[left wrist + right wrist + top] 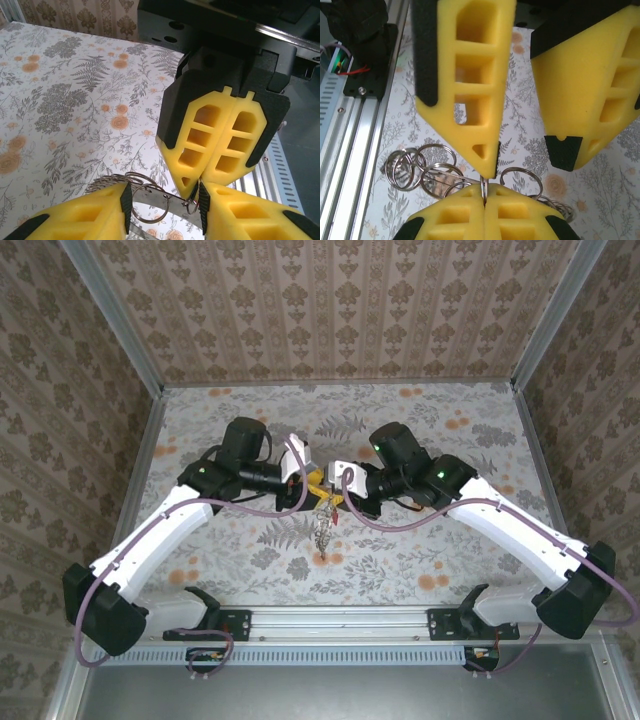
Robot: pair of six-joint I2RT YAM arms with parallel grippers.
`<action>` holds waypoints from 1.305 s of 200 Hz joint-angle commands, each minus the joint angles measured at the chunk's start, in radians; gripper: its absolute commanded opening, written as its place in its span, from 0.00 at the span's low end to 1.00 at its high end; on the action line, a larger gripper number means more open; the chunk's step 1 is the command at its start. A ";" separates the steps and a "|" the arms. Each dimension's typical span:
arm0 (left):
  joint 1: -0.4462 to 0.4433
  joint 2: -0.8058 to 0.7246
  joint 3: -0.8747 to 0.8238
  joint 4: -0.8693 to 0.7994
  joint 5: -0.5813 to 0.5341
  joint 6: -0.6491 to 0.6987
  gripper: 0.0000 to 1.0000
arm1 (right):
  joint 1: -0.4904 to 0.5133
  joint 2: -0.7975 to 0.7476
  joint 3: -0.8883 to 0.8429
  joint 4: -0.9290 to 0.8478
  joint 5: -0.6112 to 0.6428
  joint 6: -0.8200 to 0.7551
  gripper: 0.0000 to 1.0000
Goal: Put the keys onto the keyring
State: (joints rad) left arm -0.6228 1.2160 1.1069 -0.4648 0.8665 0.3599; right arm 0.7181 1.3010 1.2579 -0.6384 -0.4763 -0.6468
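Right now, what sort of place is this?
Probably a robot test booth: a left arm and a right arm bolted to a metal rail, a flowered tabletop, and patterned walls closing it in on three sides.

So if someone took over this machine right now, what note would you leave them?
Right gripper: fingers shut on the keyring, pinched edge-on.
Left gripper: fingers apart, one tip beside that pinch.
Keys hang in a bunch below both grippers.
Done: bunch held aloft.
Left: whether every key is threaded is unclear; check first.
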 commanded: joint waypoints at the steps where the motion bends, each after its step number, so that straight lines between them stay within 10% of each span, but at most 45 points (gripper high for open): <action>1: -0.006 -0.002 0.005 0.011 -0.004 0.004 0.40 | 0.006 0.003 0.046 -0.027 0.011 -0.034 0.00; 122: -0.027 0.005 -0.018 -0.007 0.090 0.130 0.29 | 0.006 -0.030 0.006 0.086 -0.026 0.044 0.00; 168: -0.038 0.002 -0.019 -0.029 0.042 0.159 0.04 | 0.007 -0.036 0.008 0.080 -0.027 0.055 0.00; 223: -0.065 -0.013 -0.028 -0.055 0.003 0.215 0.21 | 0.007 -0.060 -0.030 0.163 -0.047 0.103 0.00; 261: -0.066 -0.026 -0.033 -0.058 -0.010 0.218 0.15 | 0.007 -0.056 -0.032 0.157 -0.048 0.105 0.00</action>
State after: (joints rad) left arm -0.6773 1.2064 1.0935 -0.4866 0.8722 0.5472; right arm 0.7185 1.2758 1.2171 -0.5766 -0.4801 -0.5625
